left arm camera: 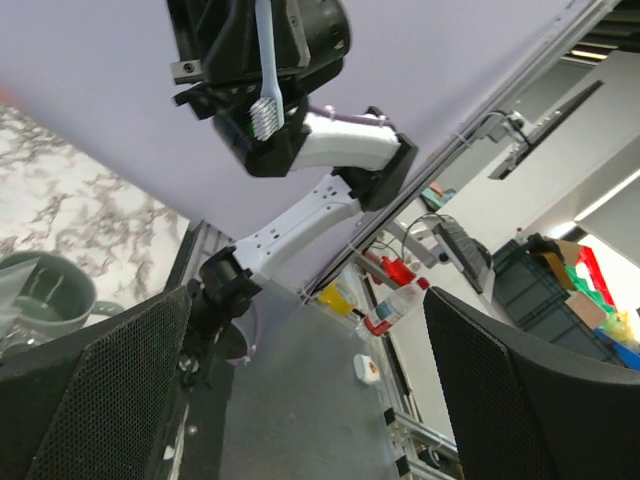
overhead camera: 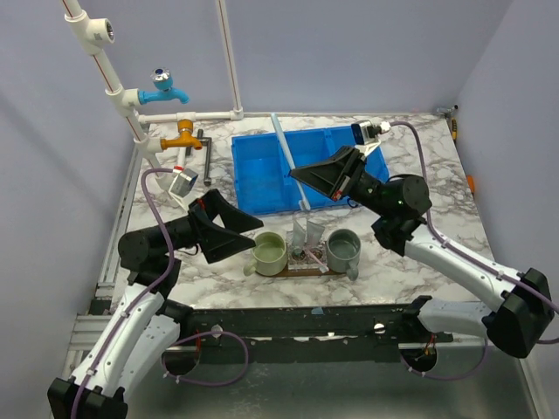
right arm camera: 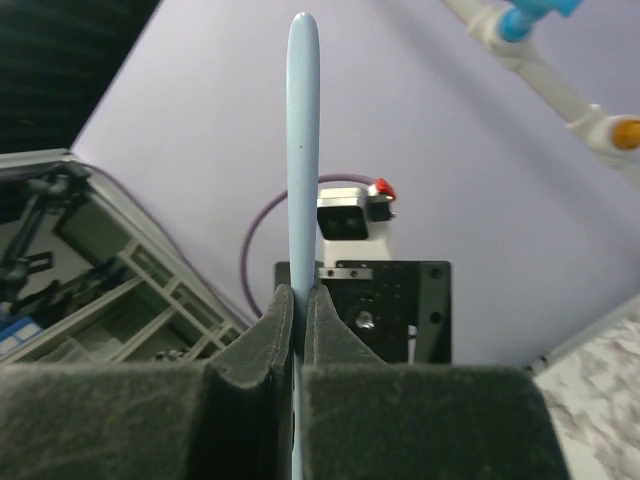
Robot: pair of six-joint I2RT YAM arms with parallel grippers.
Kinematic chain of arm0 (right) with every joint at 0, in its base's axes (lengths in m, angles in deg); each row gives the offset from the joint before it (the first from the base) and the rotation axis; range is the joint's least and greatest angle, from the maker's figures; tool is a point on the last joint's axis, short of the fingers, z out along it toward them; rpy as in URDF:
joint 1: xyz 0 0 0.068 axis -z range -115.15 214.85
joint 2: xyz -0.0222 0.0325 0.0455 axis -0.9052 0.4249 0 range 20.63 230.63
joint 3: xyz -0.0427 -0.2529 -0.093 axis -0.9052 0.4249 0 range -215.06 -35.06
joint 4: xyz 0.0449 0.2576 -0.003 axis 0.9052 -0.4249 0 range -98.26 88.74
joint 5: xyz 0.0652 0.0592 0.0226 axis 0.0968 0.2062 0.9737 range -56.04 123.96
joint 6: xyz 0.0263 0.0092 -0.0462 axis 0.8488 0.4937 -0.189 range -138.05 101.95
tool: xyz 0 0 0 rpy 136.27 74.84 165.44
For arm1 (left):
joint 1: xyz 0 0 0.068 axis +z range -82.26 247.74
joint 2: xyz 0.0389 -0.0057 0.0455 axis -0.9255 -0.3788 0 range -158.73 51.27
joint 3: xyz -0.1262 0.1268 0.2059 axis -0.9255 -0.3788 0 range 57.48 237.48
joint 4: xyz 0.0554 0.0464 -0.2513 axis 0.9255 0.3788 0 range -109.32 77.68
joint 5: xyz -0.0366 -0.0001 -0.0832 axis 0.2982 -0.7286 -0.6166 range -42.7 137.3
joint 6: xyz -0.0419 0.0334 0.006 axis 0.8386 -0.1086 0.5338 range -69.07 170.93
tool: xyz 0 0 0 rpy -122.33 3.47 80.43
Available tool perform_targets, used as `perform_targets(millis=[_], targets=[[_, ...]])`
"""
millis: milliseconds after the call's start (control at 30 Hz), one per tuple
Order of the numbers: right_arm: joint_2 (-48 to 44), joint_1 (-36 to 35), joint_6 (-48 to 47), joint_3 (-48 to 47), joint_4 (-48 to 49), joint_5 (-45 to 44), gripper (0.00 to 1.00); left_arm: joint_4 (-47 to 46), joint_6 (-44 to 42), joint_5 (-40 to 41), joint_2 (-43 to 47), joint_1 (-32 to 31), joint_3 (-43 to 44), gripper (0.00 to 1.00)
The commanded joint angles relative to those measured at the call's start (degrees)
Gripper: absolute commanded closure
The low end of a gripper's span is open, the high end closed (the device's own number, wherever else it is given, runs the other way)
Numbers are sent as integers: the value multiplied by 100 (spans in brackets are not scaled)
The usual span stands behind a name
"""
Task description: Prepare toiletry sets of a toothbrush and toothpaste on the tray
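Pinching a slim, smooth light-blue toothbrush between the pressed-together dark pads of the right end effector, over the blue plastic bin, far of the tray; bristle end hidden below the pads in the right wrist view. Showing only a dark wooden sliver of tray beneath two glazed cups and blurry tubes. Left end effector spread wide, mesh-textured, empty.

Lab: purple-walled test booth, equipment racks.

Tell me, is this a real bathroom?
Probably a pretend one in a robot lab: a blue tap on bare pipes, a marble-look table, and a robot arm.
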Motion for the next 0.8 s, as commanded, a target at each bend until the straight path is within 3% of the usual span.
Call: perform_targets(millis=[0, 367, 767], targets=[[322, -224, 755, 54, 1686, -302, 100, -1609, 825, 117, -104, -96, -36, 1], [1301, -906, 1217, -459, 3015, -419, 100, -2932, 1464, 434, -517, -338, 50, 7], [1977, -1457, 1174, -1201, 3197, -426, 100, -3025, 1411, 463, -723, -503, 323, 14]])
